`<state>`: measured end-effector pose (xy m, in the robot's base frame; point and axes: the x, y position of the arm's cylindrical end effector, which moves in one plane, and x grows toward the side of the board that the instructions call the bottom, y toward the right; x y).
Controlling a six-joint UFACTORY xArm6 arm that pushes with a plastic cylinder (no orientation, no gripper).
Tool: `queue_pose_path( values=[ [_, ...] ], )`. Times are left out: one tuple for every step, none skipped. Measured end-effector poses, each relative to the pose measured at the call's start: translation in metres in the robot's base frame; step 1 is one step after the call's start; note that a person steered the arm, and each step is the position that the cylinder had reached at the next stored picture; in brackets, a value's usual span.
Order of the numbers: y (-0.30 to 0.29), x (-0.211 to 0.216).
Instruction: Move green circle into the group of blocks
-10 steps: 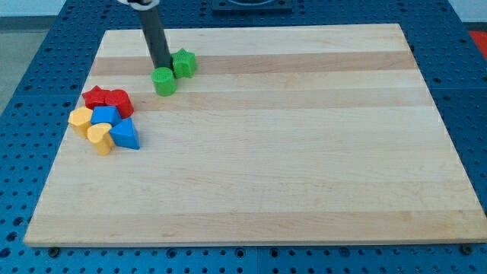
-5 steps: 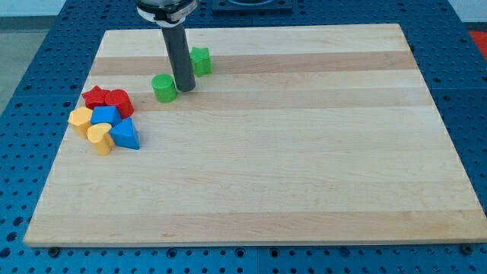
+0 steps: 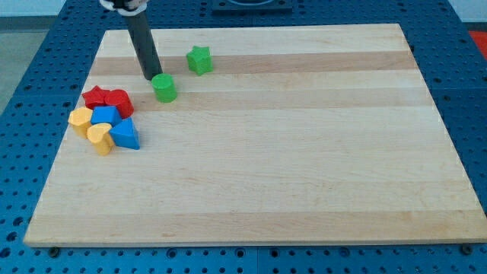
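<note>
My tip [image 3: 151, 78] rests on the desk [image 3: 304, 152] near the view's top left, at the lower end of the dark rod [image 3: 141, 42] that slants up toward the top edge. There is no hand on this arm, only the rod, so nothing is being held. The tip sits just at the upper left side of the green circle [image 3: 164, 87], close enough that I cannot tell whether the two touch.

The green circle stands upright on the wood, apart from every other block. To its upper right, well clear of it, lies the green star [image 3: 199, 59], nearer the view's top edge.

Down and to the view's left of the green circle is the group of blocks, with a strip of bare wood between the circle and the nearest red piece. In that cluster the red star [image 3: 95, 97] and a second red block [image 3: 119, 100], whose shape is hard to make out, sit side by side at the top. Below them a blue block [image 3: 106, 116] lies in the middle, a yellow block [image 3: 79, 119] touches it on the left, a yellow heart-like block [image 3: 99, 137] sits at the bottom, and a blue triangle [image 3: 125, 135] is at the lower right, touching the yellow one
</note>
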<state>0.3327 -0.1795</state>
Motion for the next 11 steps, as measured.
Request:
queue_pose_path(
  values=[
    [0.000, 0.023],
    [0.000, 0.041],
    [0.004, 0.043],
    [0.030, 0.017],
    [0.076, 0.014],
    [0.114, 0.014],
    [0.150, 0.005],
    [0.141, 0.020],
    [0.089, 0.042],
    [0.060, 0.056],
    [0.090, 0.056]
  ],
)
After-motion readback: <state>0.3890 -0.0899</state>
